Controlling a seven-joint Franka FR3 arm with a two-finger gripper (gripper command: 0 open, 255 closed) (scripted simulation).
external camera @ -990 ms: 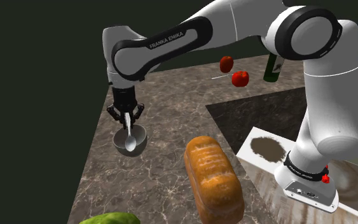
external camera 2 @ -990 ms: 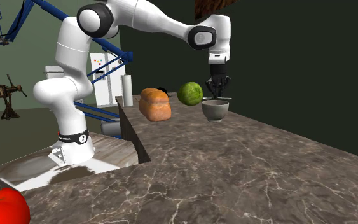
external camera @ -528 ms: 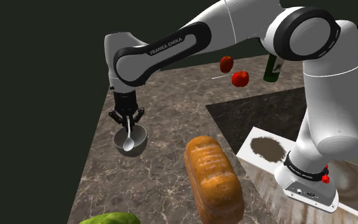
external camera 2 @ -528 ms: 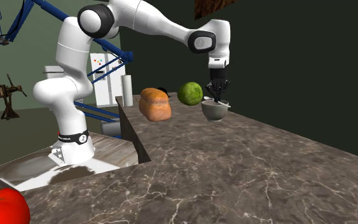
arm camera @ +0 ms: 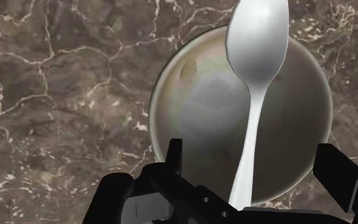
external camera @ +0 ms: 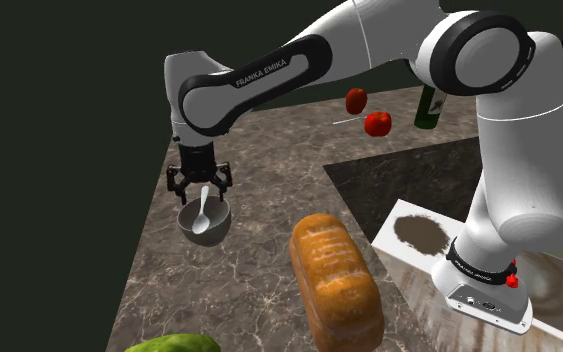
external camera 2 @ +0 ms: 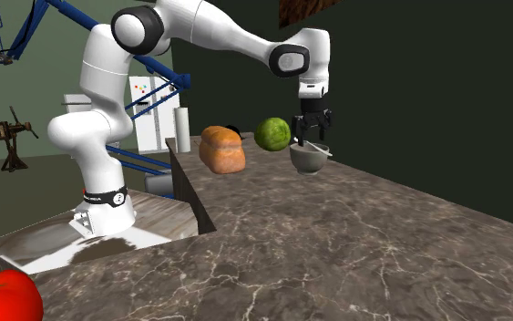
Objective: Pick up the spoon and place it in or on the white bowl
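A pale grey bowl [external camera: 219,227] sits on the dark marble counter near the shoulder view's left edge. A white spoon [external camera: 201,213] leans in it, scoop down and handle pointing up. My gripper [external camera: 200,187] hangs just above the bowl, open, with the fingers spread to either side of the handle and not touching it. In the wrist view the spoon [arm camera: 258,39] lies across the bowl [arm camera: 199,111], and the handle runs back into the gap of the gripper [arm camera: 250,156]. From the second exterior view the gripper [external camera 2: 312,137] stands over the bowl [external camera 2: 307,161].
A brown bread loaf [external camera: 334,280] lies close beside the bowl, and a green melon [external camera: 174,344] sits at the counter's near end. Two red fruits [external camera: 377,124] and a dark bottle [external camera: 429,105] stand at the far end. The counter's edge runs just beyond the bowl.
The fingers were shut on the spoon's handle and have sprung apart. The spoon has come free and settled a little lower into the bowl. The arm has barely moved.
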